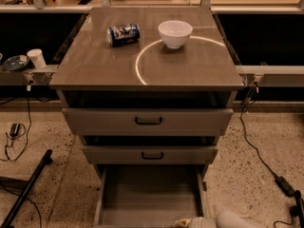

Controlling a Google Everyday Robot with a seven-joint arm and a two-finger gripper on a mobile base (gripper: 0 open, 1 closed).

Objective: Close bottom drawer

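Note:
The bottom drawer (149, 194) of the grey-brown cabinet is pulled far out, and its plain grey inside holds nothing. Its front panel and handle lie at or below the lower edge of the view. My gripper (189, 222) sits at that lower edge, at the drawer's front right corner, with the pale arm (237, 219) leading off to the right. Only the top of the gripper shows.
Above it, the middle drawer (151, 155) and top drawer (148, 121) stand slightly out. A white bowl (175, 33) and a lying blue can (123, 33) rest on the cabinet top. Cables (266, 160) run on the floor at right, a black pole (26, 189) at left.

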